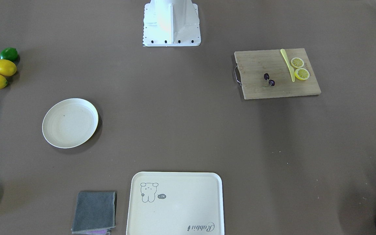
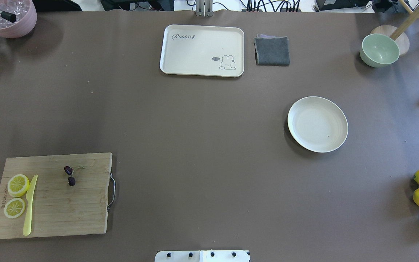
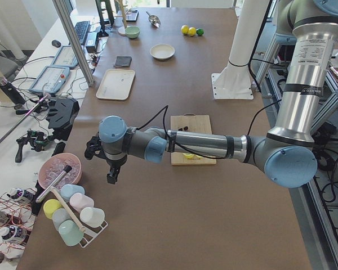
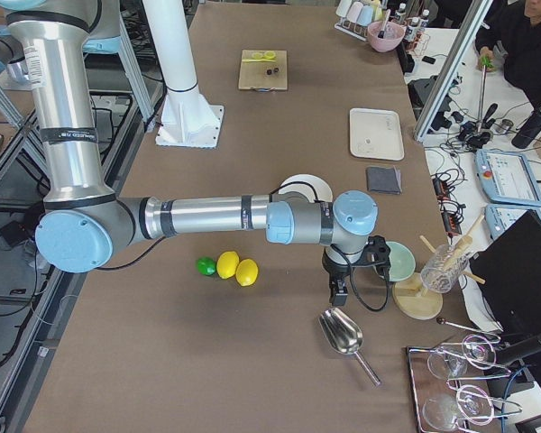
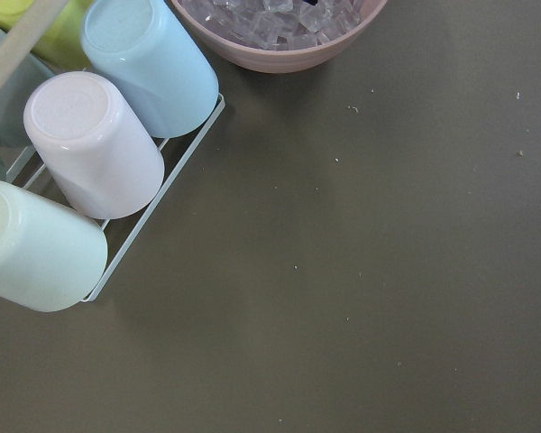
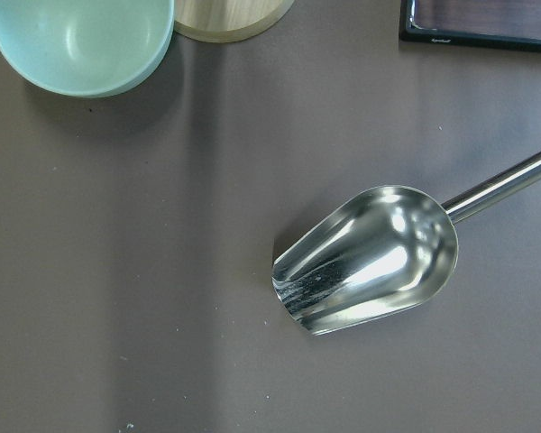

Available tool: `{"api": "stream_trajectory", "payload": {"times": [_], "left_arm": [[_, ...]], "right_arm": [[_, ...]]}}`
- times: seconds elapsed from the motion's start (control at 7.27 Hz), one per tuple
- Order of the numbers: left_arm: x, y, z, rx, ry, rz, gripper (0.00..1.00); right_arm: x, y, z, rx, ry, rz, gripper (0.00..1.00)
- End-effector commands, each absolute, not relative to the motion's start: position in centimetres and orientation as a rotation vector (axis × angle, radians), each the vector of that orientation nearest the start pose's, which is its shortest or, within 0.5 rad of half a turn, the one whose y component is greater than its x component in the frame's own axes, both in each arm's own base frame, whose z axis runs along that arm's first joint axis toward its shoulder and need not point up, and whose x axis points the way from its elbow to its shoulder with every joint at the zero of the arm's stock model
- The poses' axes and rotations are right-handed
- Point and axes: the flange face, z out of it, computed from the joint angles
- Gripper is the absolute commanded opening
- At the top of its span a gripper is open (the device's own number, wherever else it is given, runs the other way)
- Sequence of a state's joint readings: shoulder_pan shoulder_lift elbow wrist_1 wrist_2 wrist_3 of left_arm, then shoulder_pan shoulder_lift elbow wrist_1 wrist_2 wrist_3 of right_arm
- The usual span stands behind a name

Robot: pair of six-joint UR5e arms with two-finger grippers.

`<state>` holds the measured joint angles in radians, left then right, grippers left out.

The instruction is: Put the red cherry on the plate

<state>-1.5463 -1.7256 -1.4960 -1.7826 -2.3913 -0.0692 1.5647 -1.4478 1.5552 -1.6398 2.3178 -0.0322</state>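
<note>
The pair of small dark red cherries (image 2: pixel 70 175) lies on the bamboo cutting board (image 2: pixel 67 214), well apart from the round cream plate (image 2: pixel 318 124). Our left gripper (image 3: pixel 111 178), beside the pink ice bowl (image 3: pixel 57 169), seems nearer than the right gripper (image 4: pixel 338 290). We cannot tell whether either is open.

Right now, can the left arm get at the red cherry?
Probably yes. The red cherry lies uncovered on the cutting board, apart from the knife and lemon slices, and the left pincer hangs near the pink ice bowl.
</note>
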Motion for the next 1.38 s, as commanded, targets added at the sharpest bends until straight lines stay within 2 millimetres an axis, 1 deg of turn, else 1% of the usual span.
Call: {"api": "stream_trajectory", "payload": {"times": [0.0, 0.14, 0.28, 0.41, 0.55, 0.69, 0.83, 0.96, 1.1, 1.24], "left_arm": [[-4.6, -57.3, 58.8, 0.237, 0.826, 0.079, 0.98], [-4.6, -57.3, 58.6, 0.241, 0.828, 0.08, 0.98], [-4.6, -57.3, 58.1, 0.252, 0.831, 0.087, 0.98], [-4.6, -57.6, 55.7, 0.345, 0.827, 0.126, 0.98], [-3.8, -57.7, 55.6, 0.405, 0.823, 0.167, 0.98], [-3.0, -57.8, 54.8, 0.414, 0.836, 0.164, 0.98], [-2.7, -57.9, 55.0, 0.405, 0.839, 0.16, 0.98], [-2.5, -57.9, 54.4, 0.441, 0.843, 0.177, 0.98], [-2.4, -58.0, 54.3, 0.461, 0.844, 0.162, 0.98], [-2.1, -58.1, 56.5, 0.402, 0.865, 0.074, 0.98]], "right_arm": [[6.2, -54.5, 61.1, 0.046, -0.746, -0.051, 1.0], [6.1, -54.5, 61.1, 0.046, -0.747, -0.052, 1.0], [6.1, -54.7, 60.4, 0.06, -0.749, -0.057, 1.0], [5.3, -54.9, 59.6, 0.065, -0.752, -0.064, 1.0], [3.8, -55.3, 58.3, 0.106, -0.757, -0.05, 1.0], [0.3, -55.9, 57.0, 0.153, -0.789, -0.008, 1.0], [-4.2, -56.1, 55.7, 0.171, -0.83, 0.045, 1.0], [-8.5, -55.9, 54.2, 0.182, -0.878, 0.076, 1.0], [-12.1, -55.4, 53.2, 0.212, -0.904, 0.071, 1.0], [-15.0, -54.8, 52.6, 0.233, -0.913, 0.036, 1.0]]}}
